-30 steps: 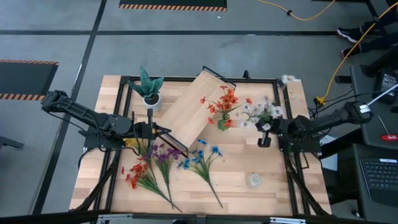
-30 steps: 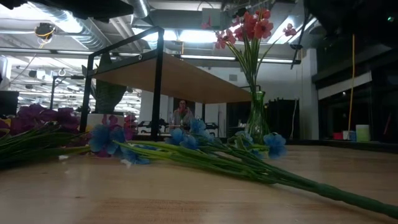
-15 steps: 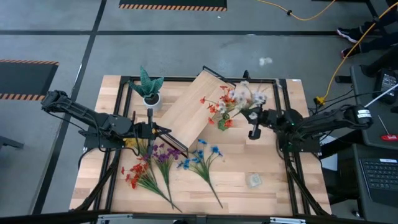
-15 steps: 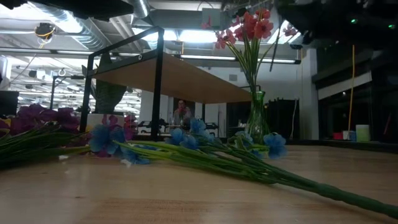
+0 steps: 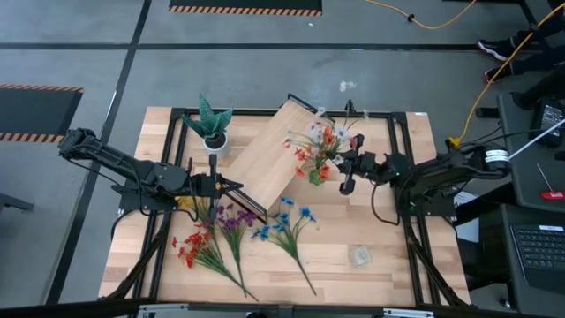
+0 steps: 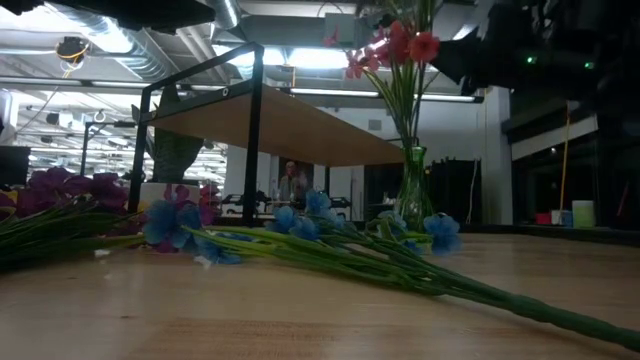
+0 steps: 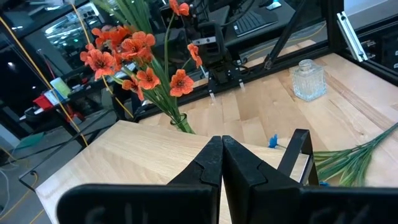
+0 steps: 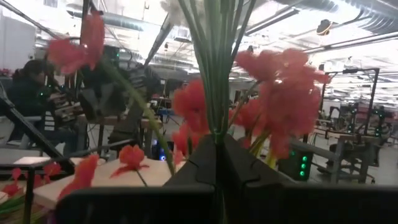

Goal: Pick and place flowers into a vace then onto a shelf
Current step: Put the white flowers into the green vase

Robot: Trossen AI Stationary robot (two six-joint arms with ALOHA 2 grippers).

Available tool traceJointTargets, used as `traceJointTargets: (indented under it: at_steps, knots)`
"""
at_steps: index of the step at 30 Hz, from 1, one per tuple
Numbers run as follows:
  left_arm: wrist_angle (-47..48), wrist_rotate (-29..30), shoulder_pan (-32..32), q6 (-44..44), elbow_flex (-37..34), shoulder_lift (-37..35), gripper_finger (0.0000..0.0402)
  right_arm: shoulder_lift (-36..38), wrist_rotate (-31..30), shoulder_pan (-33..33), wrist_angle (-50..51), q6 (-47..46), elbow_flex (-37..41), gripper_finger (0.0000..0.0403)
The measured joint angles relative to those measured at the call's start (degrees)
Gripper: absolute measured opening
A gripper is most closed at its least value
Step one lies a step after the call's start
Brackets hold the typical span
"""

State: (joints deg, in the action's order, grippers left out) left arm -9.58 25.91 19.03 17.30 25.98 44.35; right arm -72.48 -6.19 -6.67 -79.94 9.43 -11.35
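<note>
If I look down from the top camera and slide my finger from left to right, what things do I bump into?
Left gripper → red flowers lying flat → blue flowers → vase of orange flowers → right gripper → small glass jar.

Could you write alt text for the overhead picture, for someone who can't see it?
Seen from above, the right gripper carries a white sprig up against the orange flowers in a vase beside a tilted wooden shelf. The left gripper rests shut at the shelf's other edge, with loose flowers lying below.
</note>
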Motion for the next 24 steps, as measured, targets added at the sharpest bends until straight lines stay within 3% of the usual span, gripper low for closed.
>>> traceJointTargets:
  at_steps: [11,24]
  knots:
    - [0.02,0.0,0.0,-0.02,0.0,0.0,0.0004,-5.38,-0.13,-0.62,-1.73,0.07,0.0,0.0]
    - [0.11,-0.02,0.0,-0.02,0.01,0.0,0.0004,-6.3,-0.15,-0.62,-1.62,1.29,1.68,0.0]
